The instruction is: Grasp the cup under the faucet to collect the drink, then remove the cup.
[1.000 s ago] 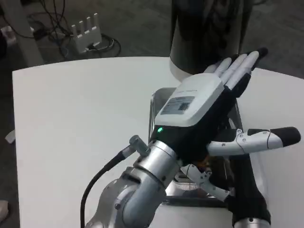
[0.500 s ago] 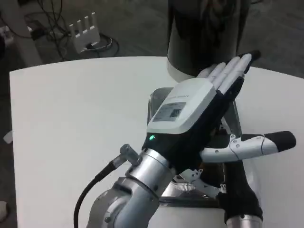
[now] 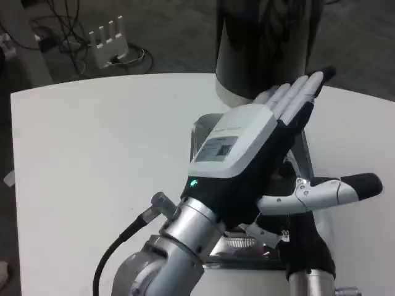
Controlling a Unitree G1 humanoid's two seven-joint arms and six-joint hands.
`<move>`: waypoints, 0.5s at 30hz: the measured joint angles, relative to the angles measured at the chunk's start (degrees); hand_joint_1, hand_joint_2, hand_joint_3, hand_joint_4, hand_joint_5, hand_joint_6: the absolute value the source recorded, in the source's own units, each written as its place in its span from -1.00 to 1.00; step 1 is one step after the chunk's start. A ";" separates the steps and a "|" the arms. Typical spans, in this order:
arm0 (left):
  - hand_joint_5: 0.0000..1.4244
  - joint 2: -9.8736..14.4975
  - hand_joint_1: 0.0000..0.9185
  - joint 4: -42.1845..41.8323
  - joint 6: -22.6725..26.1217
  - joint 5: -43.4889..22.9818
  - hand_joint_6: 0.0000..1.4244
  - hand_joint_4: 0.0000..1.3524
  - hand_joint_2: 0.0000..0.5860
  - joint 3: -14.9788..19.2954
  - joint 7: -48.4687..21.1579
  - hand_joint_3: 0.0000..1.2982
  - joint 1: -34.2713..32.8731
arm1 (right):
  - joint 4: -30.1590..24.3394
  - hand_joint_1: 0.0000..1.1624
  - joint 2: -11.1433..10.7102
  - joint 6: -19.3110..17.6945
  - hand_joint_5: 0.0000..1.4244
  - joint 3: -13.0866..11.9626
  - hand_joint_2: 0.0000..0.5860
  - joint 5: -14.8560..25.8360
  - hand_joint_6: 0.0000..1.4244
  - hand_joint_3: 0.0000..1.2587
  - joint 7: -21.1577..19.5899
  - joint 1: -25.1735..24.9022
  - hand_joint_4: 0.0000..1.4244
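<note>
Above the metal drip tray (image 3: 203, 132), the left hand (image 3: 247, 145) is seen flat, fingers (image 3: 296, 92) straight, thumb spread, nothing held. The right hand (image 3: 308, 246) is mostly hidden; its state cannot be told. The cup cannot be made out beneath. The dispenser (image 3: 265, 43) stands behind on the white counter (image 3: 92, 154). Collection is judged not yet shown complete.

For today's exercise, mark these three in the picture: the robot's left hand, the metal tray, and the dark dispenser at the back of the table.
left hand (image 3: 247, 151), head view, on its white back.
metal tray (image 3: 200, 131), head view, on its upper left rim.
dark dispenser (image 3: 265, 43), head view, on its cylindrical body.
</note>
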 measured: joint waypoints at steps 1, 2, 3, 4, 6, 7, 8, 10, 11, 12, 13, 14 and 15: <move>-0.96 0.06 -1.00 -0.32 0.00 -0.01 -0.99 -1.00 -0.76 0.18 0.02 -1.00 0.31 | 0.25 0.39 0.07 0.03 -0.79 0.00 -0.45 -0.01 -0.70 -0.87 -0.26 -0.38 -0.84; -0.96 0.08 -1.00 -0.53 -0.01 -0.02 -0.99 -1.00 -0.76 0.35 0.04 -1.00 0.55 | 0.53 0.39 0.16 0.06 -0.79 -0.01 -0.46 -0.02 -0.70 -0.86 -0.55 -0.72 -0.84; -0.95 0.12 -1.00 -0.94 -0.01 -0.05 -0.99 -1.00 -0.76 0.70 0.04 -1.00 0.97 | 1.30 0.39 0.33 0.14 -0.79 0.01 -0.46 -0.06 -0.70 -0.86 -1.06 -1.45 -0.84; -0.95 0.12 -1.00 -1.10 -0.01 -0.06 -0.99 -1.00 -0.76 0.83 0.04 -1.00 1.14 | 1.66 0.39 0.40 0.15 -0.79 0.01 -0.46 -0.07 -0.70 -0.86 -1.20 -1.70 -0.84; -0.95 0.16 -1.00 -1.61 -0.01 -0.09 -0.99 -1.00 -0.76 1.07 0.03 -1.00 1.57 | 2.52 0.39 0.55 0.40 -0.77 0.14 -0.46 -0.10 -0.70 -0.85 -1.85 -2.35 -0.83; -0.95 0.21 -1.00 -1.93 -0.01 -0.11 -0.99 -1.00 -0.76 1.23 -0.01 -1.00 1.77 | 3.04 0.39 0.61 0.43 -0.77 0.27 -0.46 -0.20 -0.70 -0.85 -2.30 -2.66 -0.83; -0.95 0.35 -1.00 -2.20 0.00 -0.11 -0.99 -1.00 -0.76 1.42 -0.05 -1.00 1.84 | 3.68 0.39 0.68 0.49 -0.77 0.38 -0.46 -0.21 -0.70 -0.85 -2.83 -3.02 -0.82; -0.95 0.60 -1.00 -2.39 0.00 -0.13 -0.99 -1.00 -0.76 1.73 -0.12 -1.00 1.89 | 4.61 0.39 0.81 0.53 -0.76 0.65 -0.46 -0.21 -0.70 -0.85 -3.49 -3.63 -0.82; -0.95 0.64 -1.00 -2.43 0.00 -0.14 -0.99 -1.00 -0.76 1.78 -0.13 -1.00 1.89 | 4.72 0.39 0.83 0.53 -0.76 0.69 -0.46 -0.20 -0.70 -0.85 -3.54 -3.72 -0.82; -0.95 0.73 -1.00 -2.52 0.00 -0.16 -0.99 -1.00 -0.76 1.99 -0.25 -1.00 1.89 | 5.20 0.39 0.90 0.53 -0.75 0.84 -0.46 -0.21 -0.69 -0.85 -4.07 -4.04 -0.81; -0.95 0.74 -1.00 -2.54 0.00 -0.18 -0.99 -1.00 -0.76 2.15 -0.35 -1.00 1.89 | 5.58 0.39 0.94 0.53 -0.74 0.88 -0.46 -0.21 -0.68 -0.85 -4.42 -4.20 -0.80; -0.95 0.76 -1.00 -2.60 0.00 -0.19 -0.99 -1.00 -0.76 2.25 -0.51 -1.00 1.89 | 6.22 0.39 0.98 0.53 -0.73 0.91 -0.46 -0.21 -0.68 -0.85 -4.84 -4.38 -0.80; -0.95 0.77 -1.00 -2.63 0.00 -0.19 -0.99 -1.00 -0.76 2.31 -0.58 -1.00 1.89 | 6.51 0.39 0.99 0.53 -0.72 0.93 -0.46 -0.21 -0.67 -0.84 -5.18 -4.39 -0.79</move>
